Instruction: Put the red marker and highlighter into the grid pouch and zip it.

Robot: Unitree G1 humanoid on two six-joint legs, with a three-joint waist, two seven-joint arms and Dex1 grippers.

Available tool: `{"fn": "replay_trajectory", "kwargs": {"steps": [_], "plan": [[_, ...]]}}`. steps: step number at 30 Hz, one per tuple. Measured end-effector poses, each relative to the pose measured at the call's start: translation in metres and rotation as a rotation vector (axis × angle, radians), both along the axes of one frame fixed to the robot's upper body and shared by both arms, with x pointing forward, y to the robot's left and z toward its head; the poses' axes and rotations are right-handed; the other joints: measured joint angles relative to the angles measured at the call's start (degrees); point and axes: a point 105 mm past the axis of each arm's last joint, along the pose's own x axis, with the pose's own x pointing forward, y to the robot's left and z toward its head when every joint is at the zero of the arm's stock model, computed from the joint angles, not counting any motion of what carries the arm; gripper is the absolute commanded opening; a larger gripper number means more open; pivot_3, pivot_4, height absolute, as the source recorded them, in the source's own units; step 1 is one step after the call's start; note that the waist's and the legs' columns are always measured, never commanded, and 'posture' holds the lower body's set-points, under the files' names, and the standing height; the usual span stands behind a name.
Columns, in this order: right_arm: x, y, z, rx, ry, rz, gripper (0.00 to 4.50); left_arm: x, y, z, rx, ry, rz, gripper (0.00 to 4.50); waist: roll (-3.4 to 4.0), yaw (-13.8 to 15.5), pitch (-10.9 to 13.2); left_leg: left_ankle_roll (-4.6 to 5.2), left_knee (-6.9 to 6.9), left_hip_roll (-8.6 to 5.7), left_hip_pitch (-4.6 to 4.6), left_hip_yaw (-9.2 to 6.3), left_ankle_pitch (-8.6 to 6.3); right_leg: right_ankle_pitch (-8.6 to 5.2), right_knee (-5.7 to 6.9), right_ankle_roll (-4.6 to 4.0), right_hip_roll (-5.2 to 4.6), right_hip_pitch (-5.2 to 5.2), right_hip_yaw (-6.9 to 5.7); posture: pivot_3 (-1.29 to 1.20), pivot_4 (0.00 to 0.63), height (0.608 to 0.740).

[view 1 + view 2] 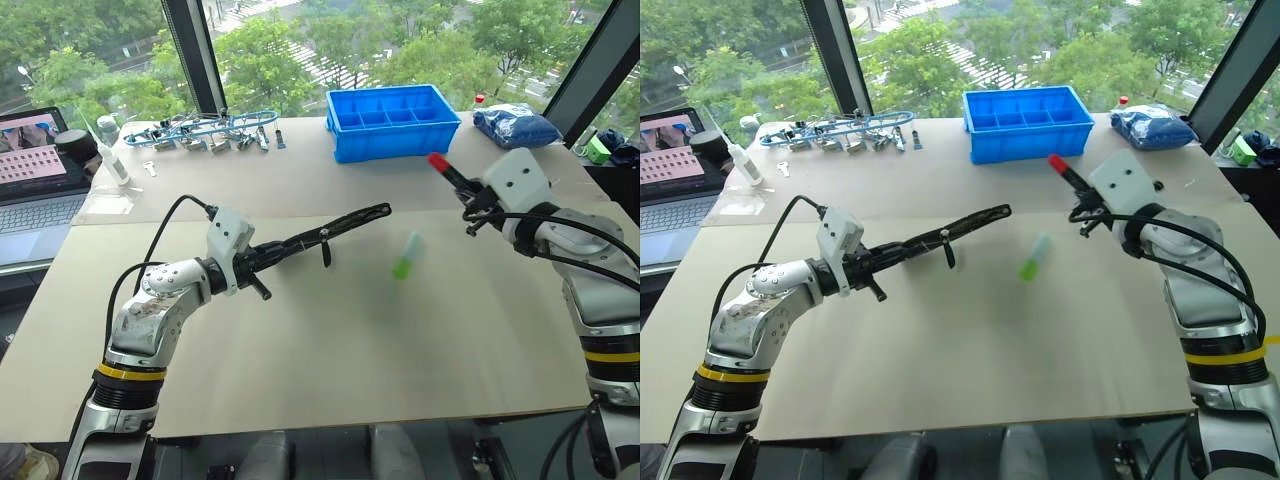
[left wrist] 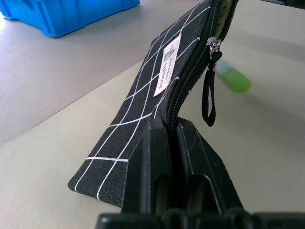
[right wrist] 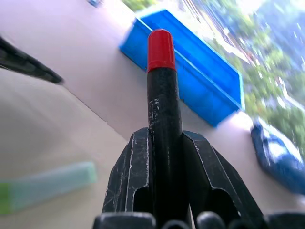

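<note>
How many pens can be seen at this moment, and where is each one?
2. The red marker is held in the right gripper, raised above the table. The highlighter lies on the table between the two arms, near the grid pouch. More may be hidden in the blue bin.

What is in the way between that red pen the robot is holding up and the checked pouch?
Nothing visible. The right pincer holds the red marker in the air, and the left pincer holds the grid pouch off the table. The highlighter lies on the table, below the gap.
</note>
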Motion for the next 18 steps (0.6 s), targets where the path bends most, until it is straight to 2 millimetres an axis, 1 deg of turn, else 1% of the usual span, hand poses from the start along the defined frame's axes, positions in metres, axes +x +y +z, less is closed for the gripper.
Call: {"fn": "replay_trajectory", "kwargs": {"steps": [2,4,5,7,9,10,11,13,18], "plan": [[-0.012,0.020,-0.001,-0.095,-0.004,0.146,0.53,0.000,0.000,0.000,0.000,0.000,0.001,0.00,0.00,0.05,0.00,-0.08,0.01,0.01,-0.04,0.00,-0.02,-0.01,-0.07,0.02,0.00,-0.01,-0.02,0.00,0.150,0.740],[-0.021,0.031,-0.004,-0.195,-0.014,0.242,0.53,0.000,0.000,0.000,0.001,0.000,0.001,0.00,0.00,0.23,0.00,-0.13,0.04,-0.02,-0.07,0.00,-0.04,-0.01,-0.11,0.05,-0.02,-0.02,-0.02,0.00,0.150,0.740],[-0.025,0.031,-0.006,-0.265,-0.019,0.277,0.53,0.000,0.000,0.000,0.001,0.000,0.001,0.00,0.01,0.33,0.01,-0.13,0.04,-0.05,-0.09,0.00,-0.04,-0.02,-0.11,0.08,-0.05,-0.03,-0.02,0.00,0.150,0.740],[-0.026,0.025,-0.009,-0.411,-0.044,0.305,0.53,0.000,0.000,-0.001,0.003,0.000,0.003,0.00,0.01,0.51,0.02,-0.15,0.04,-0.05,-0.10,0.01,-0.05,-0.03,-0.13,0.10,-0.05,-0.03,-0.02,0.00,0.150,0.740],[-0.024,0.017,-0.003,-0.504,-0.081,0.304,0.53,0.000,0.001,-0.002,0.005,0.002,0.006,0.00,0.03,0.51,0.03,-0.15,0.03,-0.05,-0.10,0.02,-0.05,-0.03,-0.14,0.10,-0.05,-0.06,-0.02,0.00,0.150,0.740],[-0.023,0.015,0.003,-0.552,-0.117,0.308,0.53,0.000,0.001,-0.003,0.006,0.006,0.008,0.00,0.03,0.50,0.04,-0.15,0.00,-0.01,-0.08,0.02,-0.05,-0.03,-0.14,0.10,-0.02,-0.06,-0.02,0.00,0.150,0.740],[-0.024,0.017,0.007,-0.571,-0.143,0.321,0.53,-0.001,0.001,-0.004,0.005,0.007,0.009,0.00,0.03,0.31,0.04,-0.16,-0.01,0.01,-0.08,0.02,-0.05,-0.03,-0.14,0.09,0.00,-0.08,-0.02,0.00,0.150,0.740],[-0.026,0.020,0.007,-0.604,-0.165,0.346,0.53,-0.001,0.001,-0.003,0.005,0.006,0.010,0.00,0.02,0.11,0.04,-0.18,-0.02,0.02,-0.08,0.02,-0.05,-0.03,-0.14,0.09,0.00,-0.08,-0.02,0.00,0.150,0.740],[-0.023,0.029,-0.004,-0.638,-0.173,0.380,0.53,-0.001,0.001,-0.004,0.003,0.008,0.014,0.00,0.02,0.19,0.04,-0.18,0.00,-0.01,-0.12,0.02,-0.05,-0.03,-0.13,0.09,-0.02,-0.09,-0.01,0.00,0.150,0.740]]}}
